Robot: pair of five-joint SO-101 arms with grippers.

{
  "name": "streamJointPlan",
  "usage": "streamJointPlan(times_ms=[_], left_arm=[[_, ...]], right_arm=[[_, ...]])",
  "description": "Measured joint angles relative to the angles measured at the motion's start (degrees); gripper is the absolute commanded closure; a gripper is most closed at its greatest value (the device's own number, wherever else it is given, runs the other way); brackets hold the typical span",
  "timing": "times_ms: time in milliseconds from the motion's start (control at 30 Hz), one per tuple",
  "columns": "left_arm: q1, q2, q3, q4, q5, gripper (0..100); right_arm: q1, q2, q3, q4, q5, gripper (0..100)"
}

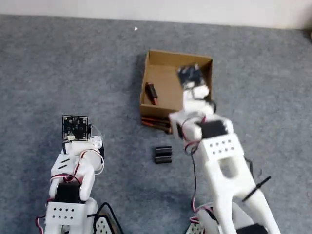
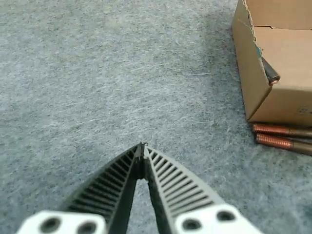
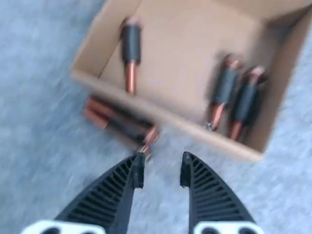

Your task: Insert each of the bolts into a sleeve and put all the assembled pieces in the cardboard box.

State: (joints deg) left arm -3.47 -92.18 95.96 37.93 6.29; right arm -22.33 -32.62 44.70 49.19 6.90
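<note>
Left arm (image 1: 73, 170) sits folded back by the table's near-left corner, left gripper (image 2: 142, 148) angled down with jaws closed tip to tip, while right arm (image 1: 222, 156) stretches from the near edge toward the table's middle, right gripper (image 3: 161, 168) jaws parted.

Both arms are built of white printed plastic shells around boxy black servo motors. The left arm (image 1: 73, 178) carries a square black circuit board (image 1: 76, 126) at its wrist, thin red and white cables (image 1: 66, 168) looping along its joints, and a white base plate (image 1: 62, 211) dotted with small round holes. The right arm (image 1: 229, 165) has a similar perforated plate (image 1: 222, 144), red wires (image 1: 187, 146) and a black cable tie (image 1: 256, 187). The left fingers (image 2: 112, 187) and right fingers (image 3: 114, 192) look alike — black, tapered, ribbed with slanted slots — set in white mounts with dark screw holes.
</note>
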Motion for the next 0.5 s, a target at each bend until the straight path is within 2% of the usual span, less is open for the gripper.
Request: streamJointPlan(times_ms=[267,500], left_arm=[[0.0,0.0,0.0,0.0,0.0,98],[0.0,0.0,0.0,0.0,0.0,98]], right_arm=[[-7.8,0.9,4.5,5.9,0.2,87.8],[-11.2,14.2,-5.1,13.8,9.1,87.8]])
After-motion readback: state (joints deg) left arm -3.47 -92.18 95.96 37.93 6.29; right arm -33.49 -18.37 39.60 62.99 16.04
